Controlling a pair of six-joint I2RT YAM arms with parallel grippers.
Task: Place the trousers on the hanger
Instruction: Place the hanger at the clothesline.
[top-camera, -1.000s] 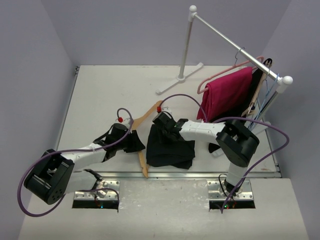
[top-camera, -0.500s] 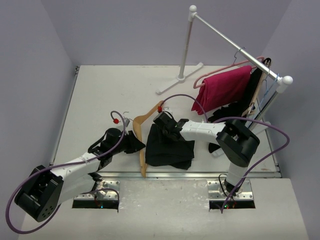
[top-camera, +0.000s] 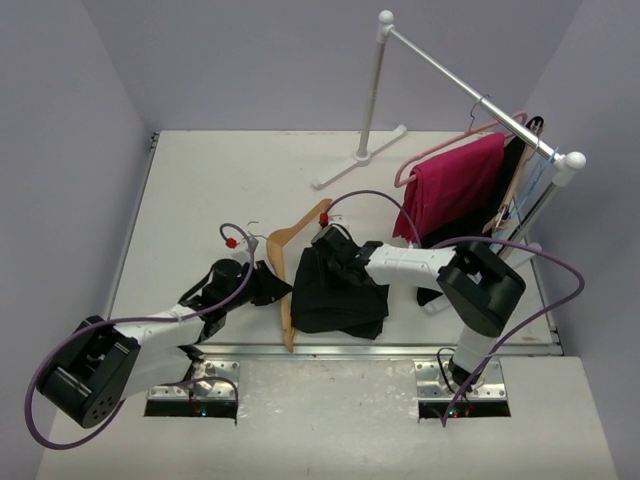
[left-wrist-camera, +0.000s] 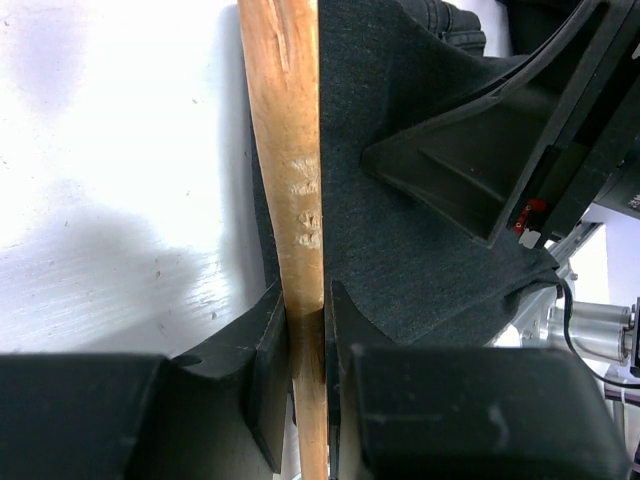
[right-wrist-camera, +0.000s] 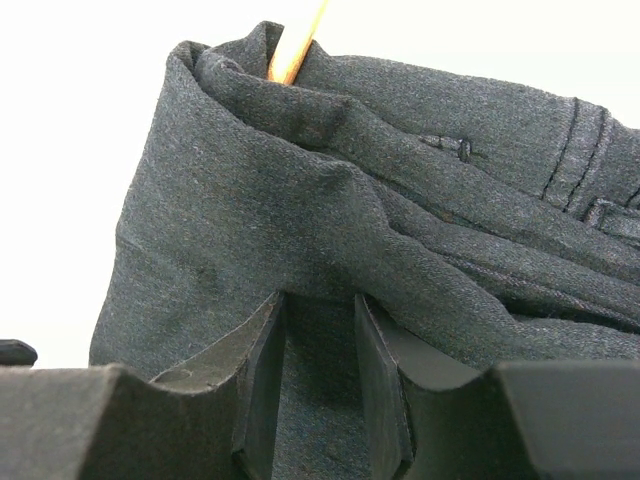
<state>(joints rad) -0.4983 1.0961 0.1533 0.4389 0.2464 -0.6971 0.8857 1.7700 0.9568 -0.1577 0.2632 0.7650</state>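
Most of the top view is the white counter (top-camera: 200, 180). At the upper right stands a clothes rack (top-camera: 372, 90) that carries a magenta garment (top-camera: 455, 190). The trousers (top-camera: 335, 300) lie crumpled on the counter in the lower middle of the frame. The hanger (top-camera: 296, 226) lies at their left edge and touches the cloth, and its wood shows out of a fold. The right tool (right-wrist-camera: 320, 330) pinches a fold of the trousers. The left tool (left-wrist-camera: 305, 330) is pressed on the wood of the hanger.
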